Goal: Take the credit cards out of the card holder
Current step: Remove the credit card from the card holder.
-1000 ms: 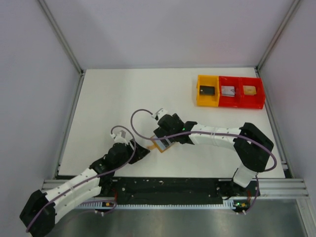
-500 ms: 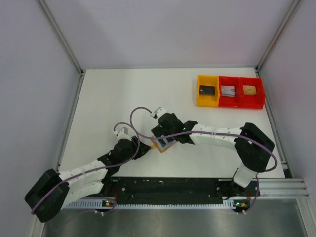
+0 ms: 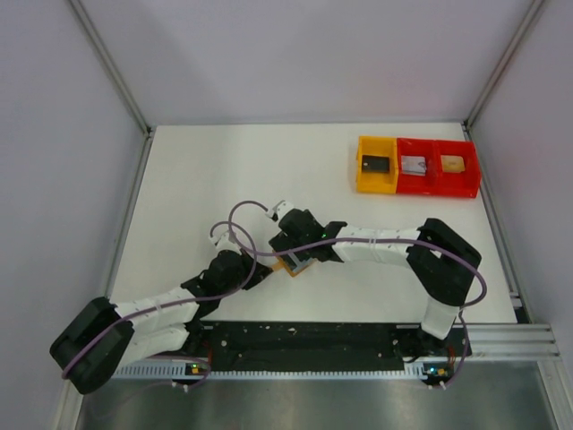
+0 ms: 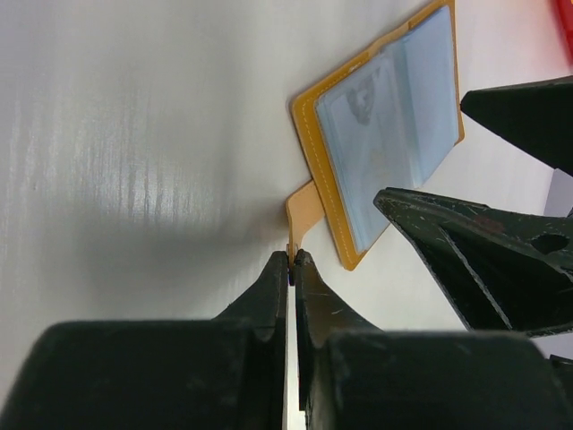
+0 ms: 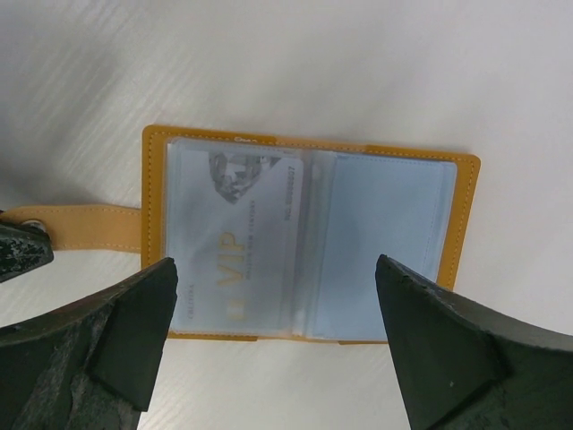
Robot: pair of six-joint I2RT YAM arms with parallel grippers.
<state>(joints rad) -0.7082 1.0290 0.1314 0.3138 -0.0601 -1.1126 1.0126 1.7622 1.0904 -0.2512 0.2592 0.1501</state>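
The card holder (image 3: 295,262) (image 5: 309,152) lies open and flat on the white table, tan-orange outside, grey-blue inside. A pale credit card (image 5: 237,242) printed "VIP" sits in its left clear sleeve. A card (image 4: 376,116) shows there too. The wallet's strap tab (image 4: 303,208) (image 5: 89,227) sticks out sideways. My left gripper (image 4: 292,257) (image 3: 267,269) is shut on the tab's end. My right gripper (image 5: 276,262) (image 3: 291,244) hangs open just above the wallet, one finger (image 4: 466,242) on either side of it.
A yellow tray (image 3: 377,182) and a red tray (image 3: 439,185) stand at the back right, each compartment holding a small rectangle. Enclosure walls rise on three sides. A metal rail (image 3: 358,339) runs along the near edge.
My left gripper has slid right to the wallet and closed on the strap tab. The right arm has shifted slightly left over the wallet, still open.
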